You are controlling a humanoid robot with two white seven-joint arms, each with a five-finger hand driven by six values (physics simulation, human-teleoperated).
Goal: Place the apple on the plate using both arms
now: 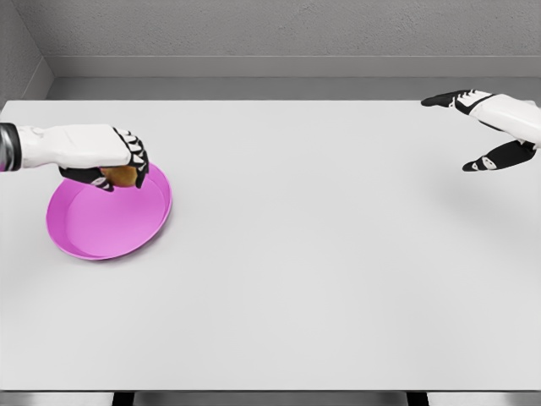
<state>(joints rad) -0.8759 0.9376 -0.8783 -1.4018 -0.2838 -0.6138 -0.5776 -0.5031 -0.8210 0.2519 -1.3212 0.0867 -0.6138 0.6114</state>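
Apples: 1, apple
Plates: 1, pink plate
Tables: 1, white table
Hands: 2, left hand, right hand

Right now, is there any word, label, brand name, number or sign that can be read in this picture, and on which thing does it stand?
None: no readable text shows anywhere.
The pink plate is plain.
The apple, held in the left hand, shows no sticker.
The right hand and the white table carry no markings.
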